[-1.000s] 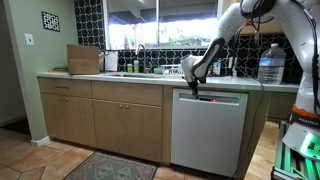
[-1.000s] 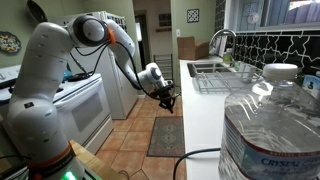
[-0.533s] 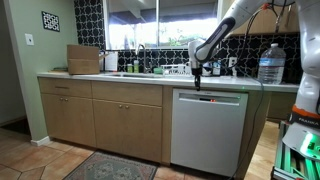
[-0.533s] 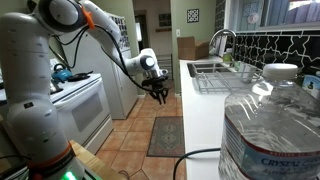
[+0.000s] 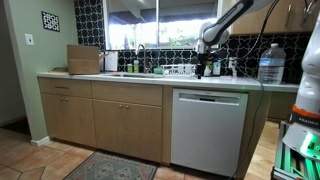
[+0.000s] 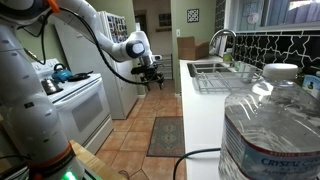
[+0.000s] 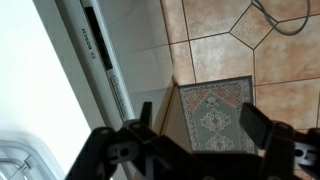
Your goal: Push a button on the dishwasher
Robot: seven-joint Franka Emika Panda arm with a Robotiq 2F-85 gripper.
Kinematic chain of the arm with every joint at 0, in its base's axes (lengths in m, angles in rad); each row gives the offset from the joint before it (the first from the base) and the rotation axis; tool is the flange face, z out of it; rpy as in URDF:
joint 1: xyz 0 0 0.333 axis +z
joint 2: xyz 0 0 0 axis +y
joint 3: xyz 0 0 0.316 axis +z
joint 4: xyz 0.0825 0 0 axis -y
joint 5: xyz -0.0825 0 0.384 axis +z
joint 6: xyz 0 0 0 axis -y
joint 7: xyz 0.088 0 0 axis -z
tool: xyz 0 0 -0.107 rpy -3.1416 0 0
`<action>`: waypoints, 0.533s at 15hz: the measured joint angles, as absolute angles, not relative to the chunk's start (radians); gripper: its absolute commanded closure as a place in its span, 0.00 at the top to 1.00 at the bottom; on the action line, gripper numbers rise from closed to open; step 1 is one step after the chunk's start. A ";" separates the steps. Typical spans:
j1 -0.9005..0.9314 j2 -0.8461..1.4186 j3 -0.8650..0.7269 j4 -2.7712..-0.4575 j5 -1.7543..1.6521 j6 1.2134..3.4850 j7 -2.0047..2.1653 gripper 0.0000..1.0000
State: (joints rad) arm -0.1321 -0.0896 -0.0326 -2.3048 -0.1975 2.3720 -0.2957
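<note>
The dishwasher (image 5: pixel 208 132) is a tall silver-white front under the counter, with a narrow control strip (image 5: pixel 209 97) across its top. My gripper (image 5: pixel 201 68) hangs above counter height, just over the strip's left part, and touches nothing. In the other exterior view the gripper (image 6: pixel 152 80) hovers in front of the counter edge and the dishwasher is hidden. The wrist view looks straight down past the control strip (image 7: pixel 100 62) and the dishwasher front (image 7: pixel 145 45). There the gripper (image 7: pixel 200 122) is open, its dark fingers (image 7: pixel 262 122) wide apart with nothing between them.
Tan cabinet doors (image 5: pixel 125 125) run beside the dishwasher. A patterned rug (image 7: pixel 215 115) lies on the tiled floor below. On the counter are a sink and dish rack (image 6: pixel 215 75) and a big water bottle (image 5: pixel 270 63). A white stove (image 6: pixel 85 105) stands opposite.
The gripper has risen from the dishwasher's control strip to above counter height, and its jaws have gone from shut to wide open.
</note>
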 measured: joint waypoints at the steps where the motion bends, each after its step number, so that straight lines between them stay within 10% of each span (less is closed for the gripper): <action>1: -0.128 -0.114 -0.033 -2.318 -0.193 2.372 -0.285 1.00; 8: -0.099 -0.203 -0.028 -2.396 -0.196 2.436 -0.179 1.00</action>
